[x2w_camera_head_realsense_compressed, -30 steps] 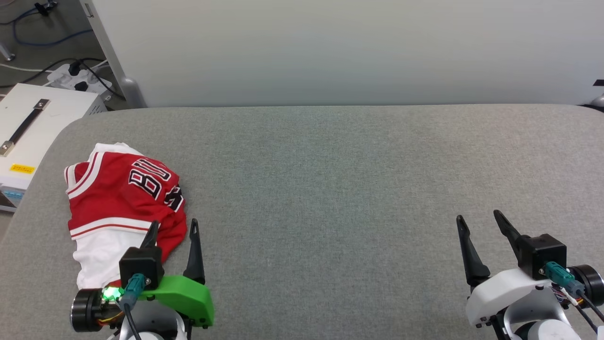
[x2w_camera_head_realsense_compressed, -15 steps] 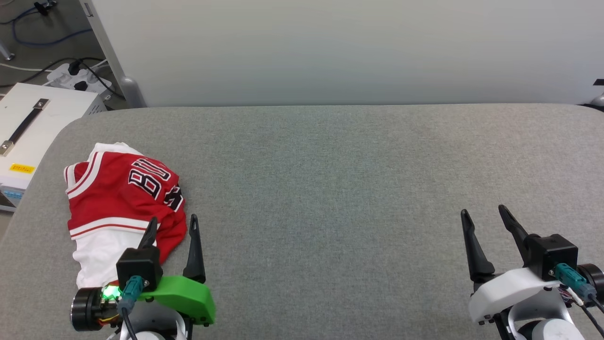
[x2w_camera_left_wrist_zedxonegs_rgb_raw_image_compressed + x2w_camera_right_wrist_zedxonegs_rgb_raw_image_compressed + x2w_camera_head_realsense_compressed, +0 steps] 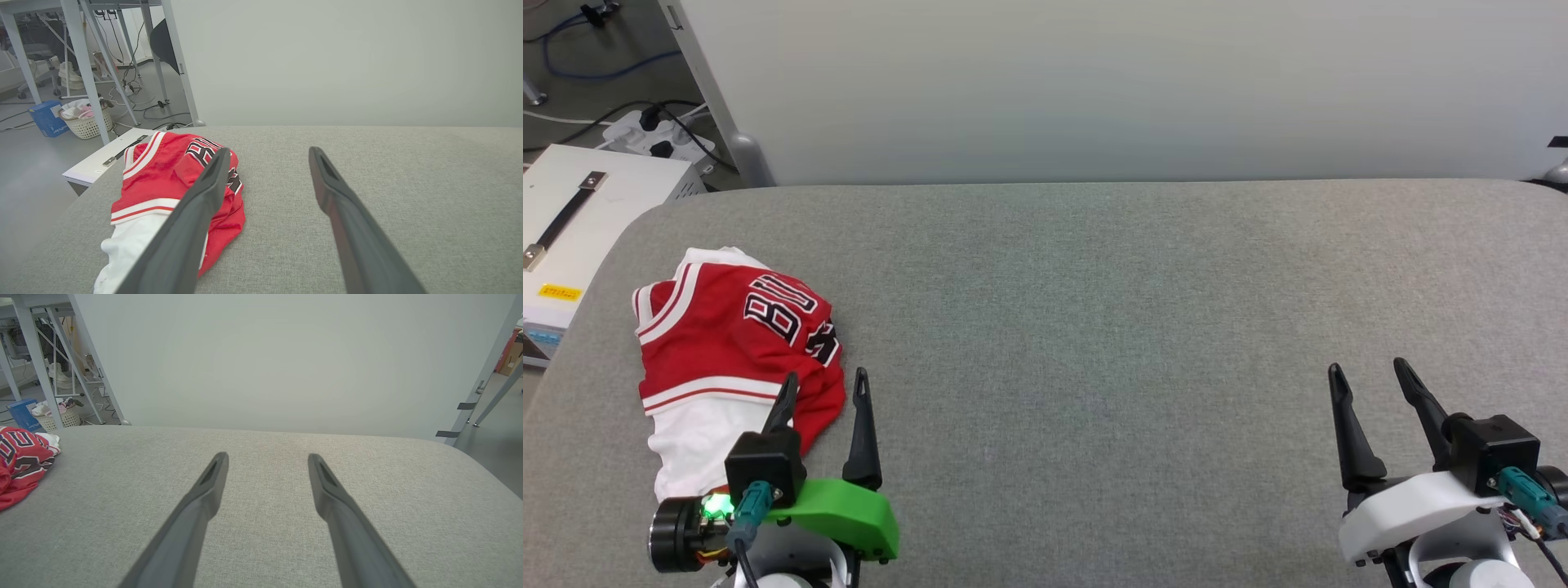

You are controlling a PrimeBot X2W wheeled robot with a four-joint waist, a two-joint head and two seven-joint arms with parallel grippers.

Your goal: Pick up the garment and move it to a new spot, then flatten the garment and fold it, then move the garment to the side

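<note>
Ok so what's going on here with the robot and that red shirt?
A two-armed robot looks set to start on the garment, a red jersey lying crumpled at the left end of the grey padded table. The left gripper is open by the garment's near edge, holding nothing. The right gripper is open too, over bare table far to the right. Nothing has been picked up yet.

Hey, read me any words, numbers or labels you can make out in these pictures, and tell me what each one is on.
"BU": black white-outlined letters on the red garment; the rest is lost in the folds.
Yellow sticker on the white case: too small to read.
Blue box on the floor: print too blurred to read.
</note>
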